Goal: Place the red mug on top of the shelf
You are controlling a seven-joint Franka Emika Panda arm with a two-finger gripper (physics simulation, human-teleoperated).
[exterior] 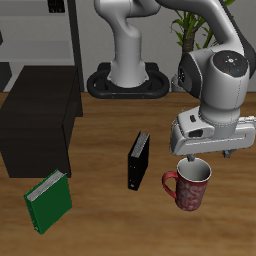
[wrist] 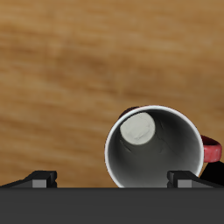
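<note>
Flat top of the shelf [exterior: 38,95]: bare, open from above. Wooden table [exterior: 100,215]: a black book [exterior: 138,161] stands upright between the shelf and the red mug [exterior: 190,185]; a green book [exterior: 48,201] leans just before the shelf's front. A grey rack [exterior: 55,35] rises behind the shelf. The gripper [exterior: 192,160] hangs directly over the mug's open mouth [wrist: 155,157].

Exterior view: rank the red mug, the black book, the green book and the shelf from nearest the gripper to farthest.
1. red mug, directly under the gripper.
2. black book, upright, mid-table beside the mug.
3. green book, near the table's front edge, and shelf, farther back: too close to call.
</note>
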